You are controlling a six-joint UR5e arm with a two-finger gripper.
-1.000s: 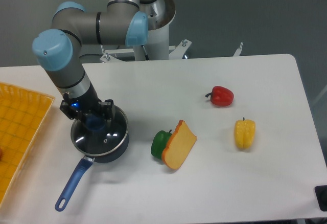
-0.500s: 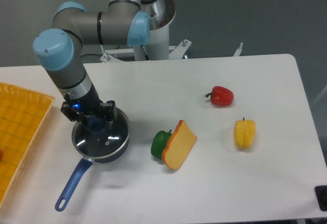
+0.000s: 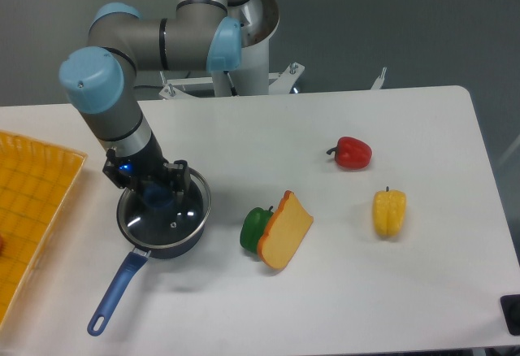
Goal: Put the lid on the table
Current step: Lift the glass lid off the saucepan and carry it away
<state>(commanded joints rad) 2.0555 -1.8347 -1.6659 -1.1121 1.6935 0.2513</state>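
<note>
Currently the tool (image 3: 156,187) is pinching the blue knob of the lid (image 3: 165,208), fingers pressed onto it from both sides. Directly below the tool, the lid is sitting slightly askew over the saucepan (image 3: 142,246), apparently just coming off the rim, though the gap is hard to judge. Grasp looks done; the lift is only beginning. Remaining: carrying the lid clear and setting it on the table (image 3: 268,132), likely in bare space to the tool's side, short of the green pepper (image 3: 254,227).
</note>
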